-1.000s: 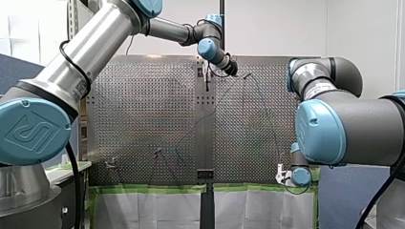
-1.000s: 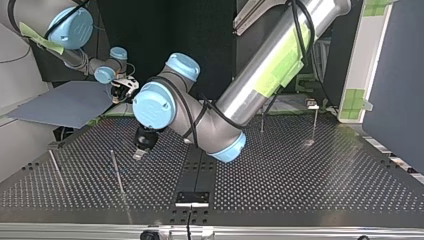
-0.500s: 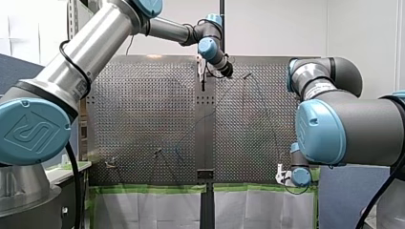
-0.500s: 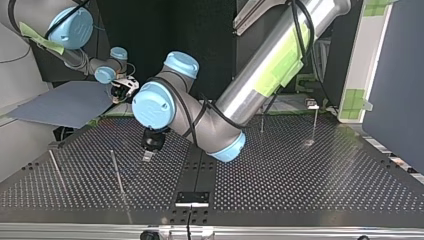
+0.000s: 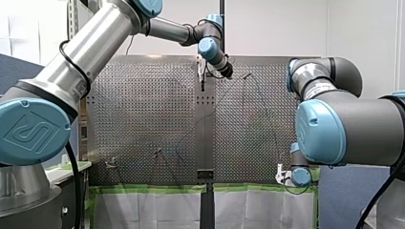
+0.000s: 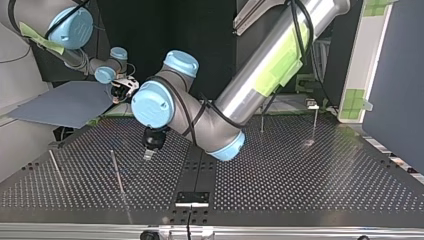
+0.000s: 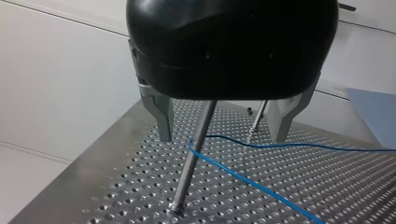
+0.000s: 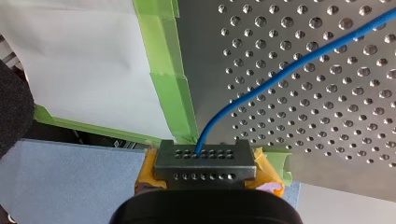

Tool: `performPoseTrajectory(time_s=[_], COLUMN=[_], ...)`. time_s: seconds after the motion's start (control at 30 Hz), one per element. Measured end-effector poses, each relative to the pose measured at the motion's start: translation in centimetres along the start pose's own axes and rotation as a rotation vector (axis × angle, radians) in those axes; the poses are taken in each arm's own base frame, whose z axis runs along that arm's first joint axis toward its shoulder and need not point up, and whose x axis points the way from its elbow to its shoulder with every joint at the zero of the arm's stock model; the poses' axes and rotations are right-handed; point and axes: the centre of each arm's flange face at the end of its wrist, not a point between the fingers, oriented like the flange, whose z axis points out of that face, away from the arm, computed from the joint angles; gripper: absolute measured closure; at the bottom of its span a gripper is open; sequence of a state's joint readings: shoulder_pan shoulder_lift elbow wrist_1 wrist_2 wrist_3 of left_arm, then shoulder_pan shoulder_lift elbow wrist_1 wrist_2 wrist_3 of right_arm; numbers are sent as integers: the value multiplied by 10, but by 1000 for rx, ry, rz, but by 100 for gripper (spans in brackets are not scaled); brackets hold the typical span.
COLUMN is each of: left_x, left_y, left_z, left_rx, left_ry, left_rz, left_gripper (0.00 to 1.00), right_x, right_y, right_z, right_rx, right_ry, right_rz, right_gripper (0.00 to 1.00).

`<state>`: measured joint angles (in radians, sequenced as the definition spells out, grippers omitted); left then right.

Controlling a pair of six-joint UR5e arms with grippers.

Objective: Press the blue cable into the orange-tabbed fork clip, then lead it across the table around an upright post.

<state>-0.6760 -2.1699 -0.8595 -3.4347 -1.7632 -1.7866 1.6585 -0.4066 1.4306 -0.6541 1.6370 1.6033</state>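
gleaming perforated table (image 5: 143,109) (green tape (image 5: 143,189) at one edge), white wall (image 5: 277,28)

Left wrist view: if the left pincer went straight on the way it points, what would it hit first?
Probably the blue cable, which crosses under the open left pincer where it bends around the upright post standing between its fingers; the perforated table lies beyond. Depth is unclear.

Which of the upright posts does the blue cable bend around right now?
The post framed between the fingers of my left hand in the left wrist view: the blue cable turns sharply at it, then runs straight past the farther post.
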Motion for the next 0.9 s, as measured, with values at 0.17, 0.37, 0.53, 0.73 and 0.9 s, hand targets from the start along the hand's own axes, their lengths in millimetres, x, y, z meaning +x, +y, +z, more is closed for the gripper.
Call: performPoseTrajectory(time_s=[0.17, 0.37, 0.53, 0.73, 0.9], left_x=[-2, -15, -28, -40, -52], left_y=[3, 4, 10, 15, 20], left_z=[-9, -25, -39, -57, -73], left_rx=[-19, -25, -54, -88, -97], left_ry=[-7, -58, -112, -175, -228], left_rz=[8, -22, -74, -107, -129], left_gripper=[0, 0, 0, 0, 0], right_x=[0, 0, 0, 0, 0], right_y=[0, 0, 0, 0, -1], right_z=[0, 0, 0, 0, 0], right_rx=[0, 1, 1, 1, 2], right_ry=[-1, 0, 0, 1, 1], right_rz=[0, 0, 0, 0, 0], right_gripper=[100, 100, 100, 100, 100])
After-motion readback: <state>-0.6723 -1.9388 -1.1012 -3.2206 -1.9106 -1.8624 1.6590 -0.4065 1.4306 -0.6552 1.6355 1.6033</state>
